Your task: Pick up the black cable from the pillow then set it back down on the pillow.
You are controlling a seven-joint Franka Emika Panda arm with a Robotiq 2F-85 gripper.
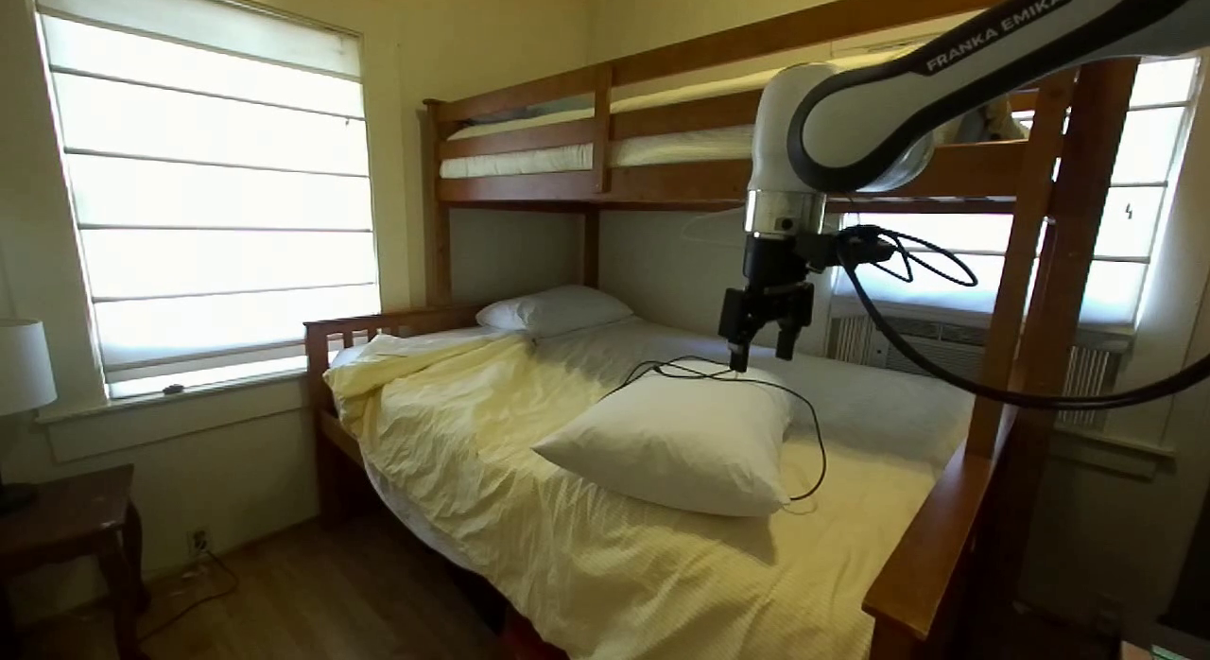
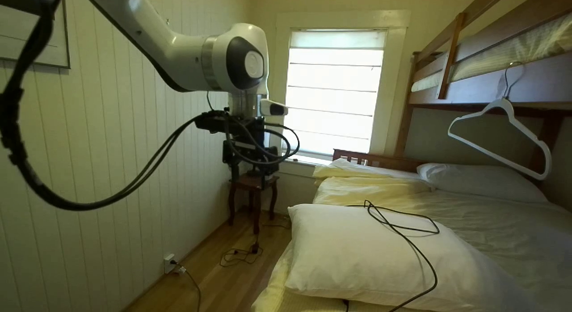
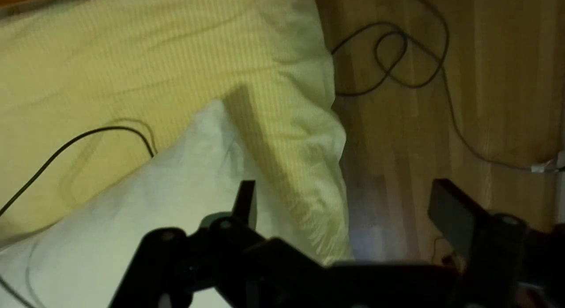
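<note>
The black cable (image 1: 822, 442) lies in loops across the top of the plump white pillow (image 1: 671, 442), and one end drops over its edge onto the yellow bedding. Its crossing loops show well on the pillow (image 2: 348, 254) in an exterior view, where the cable (image 2: 393, 228) runs toward the camera. My gripper (image 2: 249, 183) hangs fingers down, beside and above the pillow's edge, apart from the cable. In the wrist view the gripper (image 3: 345, 184) is wide open with nothing between its fingers; the pillow corner (image 3: 212, 122) and cable (image 3: 110, 128) are left of the gap.
A wooden bunk rail (image 1: 681, 181) runs above the bed, with a white hanger (image 2: 506, 107) hanging from it. A flatter pillow (image 1: 558, 310) lies at the far end. A bed end post (image 1: 936, 547) stands near. Loose cords (image 3: 446, 34) lie on the floor beside the bed.
</note>
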